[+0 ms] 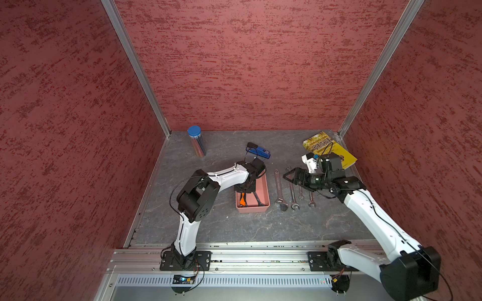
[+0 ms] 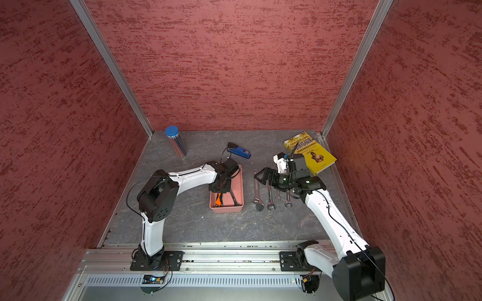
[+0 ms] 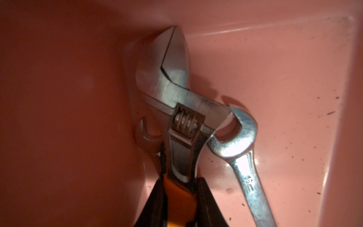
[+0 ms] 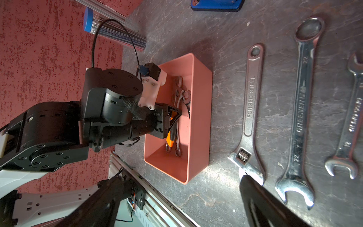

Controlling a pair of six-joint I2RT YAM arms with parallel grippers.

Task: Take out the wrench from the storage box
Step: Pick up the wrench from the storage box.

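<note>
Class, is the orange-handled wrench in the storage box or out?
In. The orange-handled wrench lies within the storage box, between fingers of the left gripper.

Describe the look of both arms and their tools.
The left arm and right arm share white shells, black rounded joint housings and black base plates. Thin black cables loop along them. The left tool and right tool have black open triangular fingers; white camera mounts sit behind.

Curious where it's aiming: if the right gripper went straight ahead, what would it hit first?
Probably the storage box, its side wall or just inside, after the right gripper crosses above the adjustable wrench on the table; height unclear.
</note>
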